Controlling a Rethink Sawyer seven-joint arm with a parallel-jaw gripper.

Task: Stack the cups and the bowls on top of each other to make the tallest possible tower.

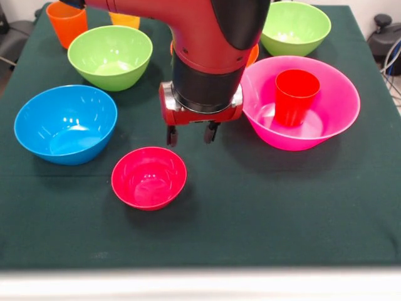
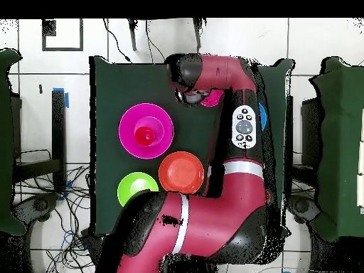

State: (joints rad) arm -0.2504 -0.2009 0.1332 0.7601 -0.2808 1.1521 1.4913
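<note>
My gripper (image 1: 191,135) hangs open and empty a hand's width above the cloth, just to the right of the small crimson bowl (image 1: 149,177), which sits upright near the table's front. The red cup (image 1: 296,97) stands upright inside the big pink bowl (image 1: 332,106) to the gripper's right. The overhead view shows the pink bowl (image 2: 131,121) with the red cup (image 2: 144,135) in it; the arm hides the gripper there, and only a sliver of the crimson bowl (image 2: 211,99) shows. The small dark blue bowl is out of view.
A light blue bowl (image 1: 66,123) sits at the left. One lime green bowl (image 1: 110,56) is behind it and another (image 1: 296,26) at the back right. An orange cup (image 1: 66,23) and a yellow cup (image 1: 124,20) stand at the back left. An orange bowl (image 2: 181,172) lies mostly behind the arm.
</note>
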